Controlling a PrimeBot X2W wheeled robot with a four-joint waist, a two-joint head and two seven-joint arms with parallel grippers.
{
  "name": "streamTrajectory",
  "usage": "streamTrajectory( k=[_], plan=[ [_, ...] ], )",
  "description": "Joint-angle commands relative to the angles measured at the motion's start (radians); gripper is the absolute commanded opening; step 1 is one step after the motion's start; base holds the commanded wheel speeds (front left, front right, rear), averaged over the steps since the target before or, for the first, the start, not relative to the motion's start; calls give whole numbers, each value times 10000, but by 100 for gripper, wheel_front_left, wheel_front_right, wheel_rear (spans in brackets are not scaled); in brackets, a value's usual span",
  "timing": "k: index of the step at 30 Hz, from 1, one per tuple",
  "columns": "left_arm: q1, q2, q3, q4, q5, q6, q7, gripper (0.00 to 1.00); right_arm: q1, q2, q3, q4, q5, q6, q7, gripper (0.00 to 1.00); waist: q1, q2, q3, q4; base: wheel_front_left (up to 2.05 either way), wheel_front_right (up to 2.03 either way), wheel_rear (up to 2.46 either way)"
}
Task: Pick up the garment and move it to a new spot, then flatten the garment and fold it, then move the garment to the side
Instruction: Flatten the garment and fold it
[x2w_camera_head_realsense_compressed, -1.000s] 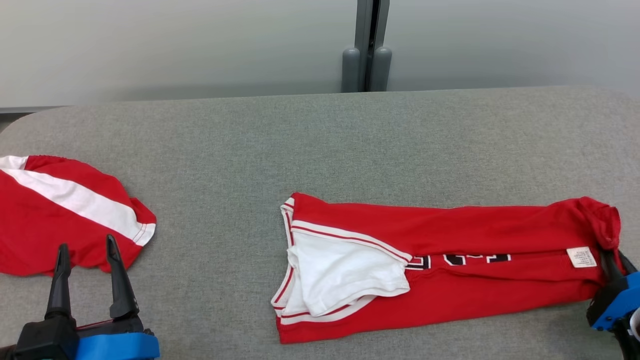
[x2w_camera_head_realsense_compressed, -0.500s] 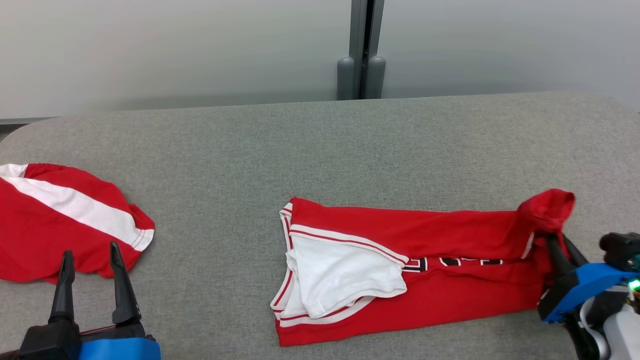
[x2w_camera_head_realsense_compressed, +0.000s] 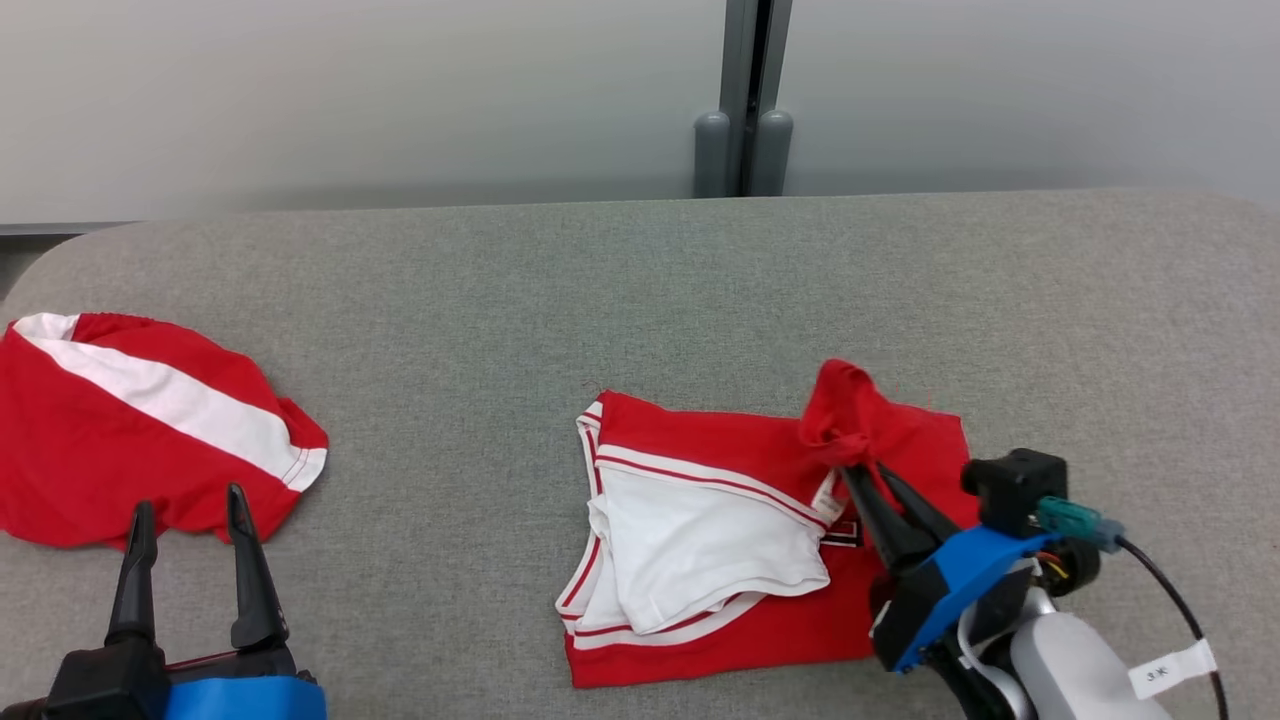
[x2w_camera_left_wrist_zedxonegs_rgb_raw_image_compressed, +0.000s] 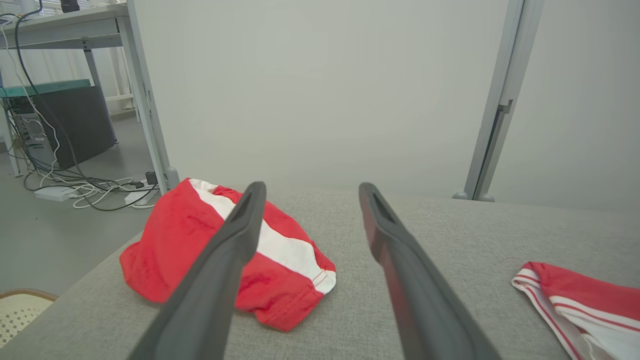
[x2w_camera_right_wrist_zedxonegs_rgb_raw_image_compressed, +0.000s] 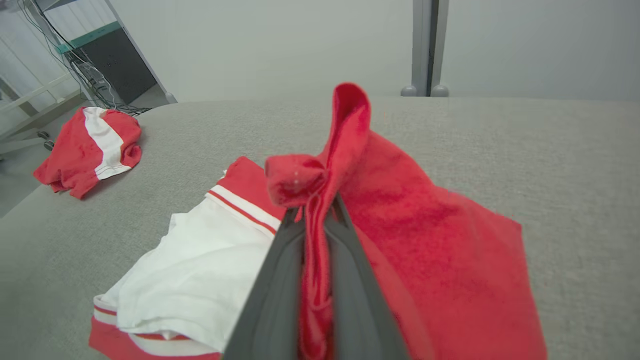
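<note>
The grey table (x2w_camera_head_realsense_compressed: 640, 290) carries the red and white garment (x2w_camera_head_realsense_compressed: 740, 455) right of centre, one end lifted over the rest. A second red cloth (x2w_camera_head_realsense_compressed: 100, 440) lies well apart at the left edge. The right pincer (x2w_camera_head_realsense_compressed: 862, 470) pinches the lifted end; the left pincer (x2w_camera_head_realsense_compressed: 190, 498) hangs spread and empty. Because the grip holds a crumpled wad, the fold may land skewed or drag the layer beneath out of line.

Red-and-white garment (x2w_camera_head_realsense_compressed: 700, 540) lies partly folded, one end raised.
</note>
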Motion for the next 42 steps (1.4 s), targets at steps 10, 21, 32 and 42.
streamTrajectory(
  k=[10, 21, 32, 42],
  plan=[
    [-387, -18, -217, 172, -42, -100, -45, 100, -1100, 776, 2049, 331, 375, 1, -107, 0, 0, 0, 178, 508, 0, 0, 0],
    [-625, -18, -487, 277, -128, -75, -45, 100, -2131, 1206, 2986, 2137, 674, 1, -686, 0, 0, 0, 421, 975, 0, 0, 0],
    [-597, -18, -485, 380, -163, -7, -45, 100, -2447, 1271, 3373, 3268, 1030, 1, -1583, 100, 0, 0, 373, 801, 0, 0, 0],
    [-311, -18, -473, 234, -66, 0, -45, 100, -1949, 216, 2113, 2578, 846, 1, -2463, 100, 0, 0, 55, 289, 0, 0, 0]
  ],
)
